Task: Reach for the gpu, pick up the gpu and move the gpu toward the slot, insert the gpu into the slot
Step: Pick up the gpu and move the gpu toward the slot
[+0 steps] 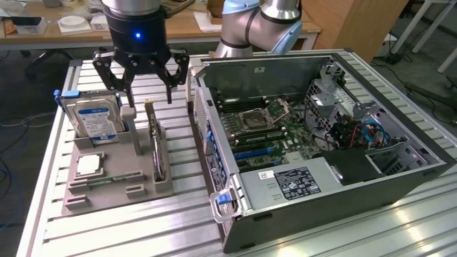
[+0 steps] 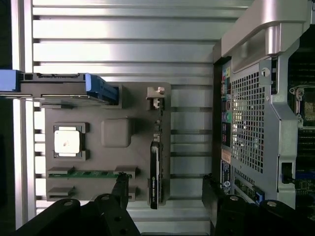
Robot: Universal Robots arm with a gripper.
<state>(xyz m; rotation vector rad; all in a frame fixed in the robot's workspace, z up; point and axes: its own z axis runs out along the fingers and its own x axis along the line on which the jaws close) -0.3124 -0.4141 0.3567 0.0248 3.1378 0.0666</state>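
Hovering above the grey holder [image 1: 100,199], the gripper [image 1: 150,100] stands wide open and empty over the graphics card [image 1: 155,147], which sits on edge in that holder beside the open computer case [image 1: 343,199]. Centring the jaws squarely across the thin card should give a clean grasp.

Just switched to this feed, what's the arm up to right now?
The arm's gripper hangs over the grey parts tray with its fingers open and empty. The gpu stands on edge in the tray just below them, not yet touched. A hard drive stands beside it, and the open computer case lies to the exterior view's right.
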